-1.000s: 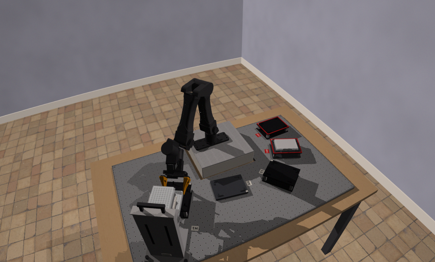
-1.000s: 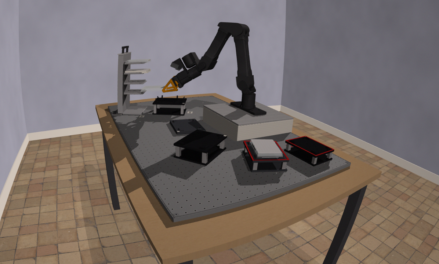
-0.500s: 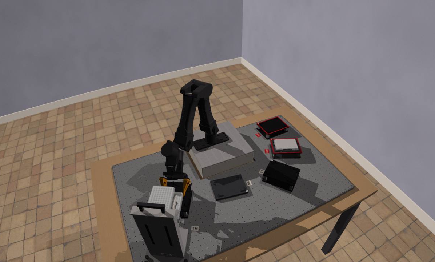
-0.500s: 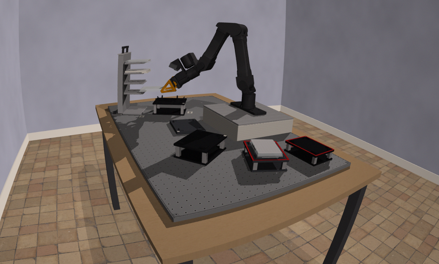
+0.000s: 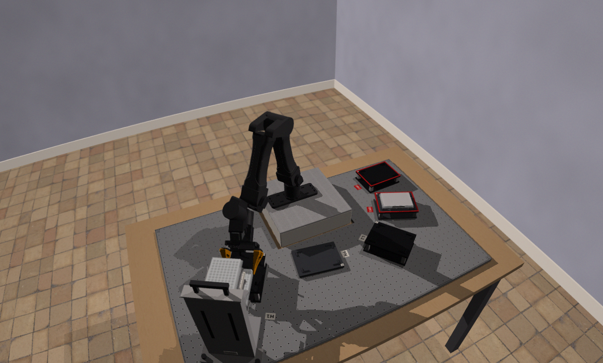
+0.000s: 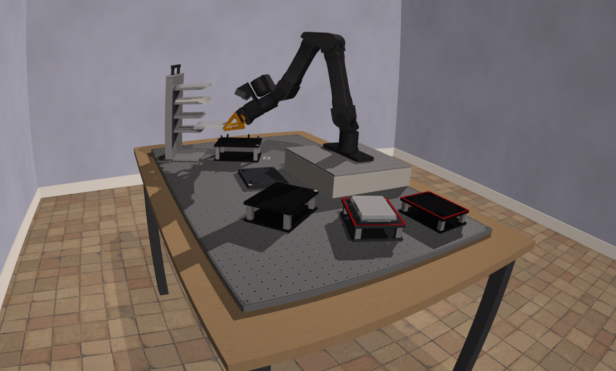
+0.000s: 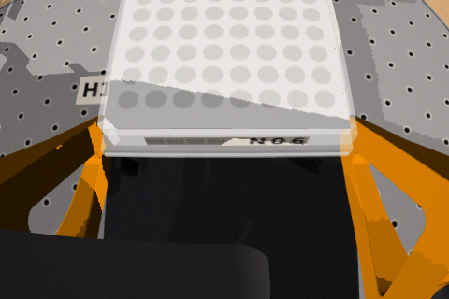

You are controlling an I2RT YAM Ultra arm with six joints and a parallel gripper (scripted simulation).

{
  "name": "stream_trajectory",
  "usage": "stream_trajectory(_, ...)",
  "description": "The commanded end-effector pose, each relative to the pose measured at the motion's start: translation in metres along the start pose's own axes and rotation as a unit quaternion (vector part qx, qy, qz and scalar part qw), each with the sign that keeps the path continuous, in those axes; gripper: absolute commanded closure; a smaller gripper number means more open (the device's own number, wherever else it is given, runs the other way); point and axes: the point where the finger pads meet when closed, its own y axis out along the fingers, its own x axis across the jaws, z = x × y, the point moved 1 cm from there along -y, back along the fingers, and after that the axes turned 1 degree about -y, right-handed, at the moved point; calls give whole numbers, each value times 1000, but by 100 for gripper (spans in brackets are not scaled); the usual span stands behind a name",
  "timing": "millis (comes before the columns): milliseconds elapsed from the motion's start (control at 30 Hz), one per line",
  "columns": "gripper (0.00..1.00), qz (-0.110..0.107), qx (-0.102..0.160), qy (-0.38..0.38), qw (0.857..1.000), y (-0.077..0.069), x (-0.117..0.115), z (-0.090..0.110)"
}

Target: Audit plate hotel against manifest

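Note:
My gripper (image 5: 242,260) (image 6: 228,127) (image 7: 226,129) is shut on plate N06 (image 6: 211,124) (image 7: 224,33) by its long sides, near the labelled short end. The ID N06 faces the wrist camera. The plate looks level, only partly above the black regrip nest (image 5: 257,289) (image 6: 237,142) (image 7: 224,206). Its far end overlaps the lowest shelf of hotel H1 (image 5: 222,324) (image 6: 170,119) in the exterior view; its exact depth there cannot be told. A plate with wells (image 5: 224,269) is at the hotel's top; a pale plate (image 6: 192,99) lies on the second shelf from the top. Their labels are unreadable.
A white plate (image 5: 396,199) (image 6: 374,207) sits on one red-rimmed quarantine nest (image 5: 396,213); the other quarantine nest (image 5: 378,173) (image 6: 434,203) is bare. Landing nest L1 (image 5: 390,239) (image 6: 280,199) and low nest N6 (image 5: 317,258) (image 6: 260,176) hold no plate.

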Motion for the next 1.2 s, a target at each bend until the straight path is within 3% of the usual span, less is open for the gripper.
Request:
stream_trajectory(0,14,2,-27,-10,1000,6,-2,-22)
stream_trajectory(700,14,2,-28,-10,1000,17,-2,-26)
stream_trajectory(733,14,4,-38,-14,999,13,-4,-34)
stream_trajectory(800,14,1,-28,-10,1000,19,-1,-26)
stream_trajectory(1167,14,2,-32,-11,999,24,-2,-31)
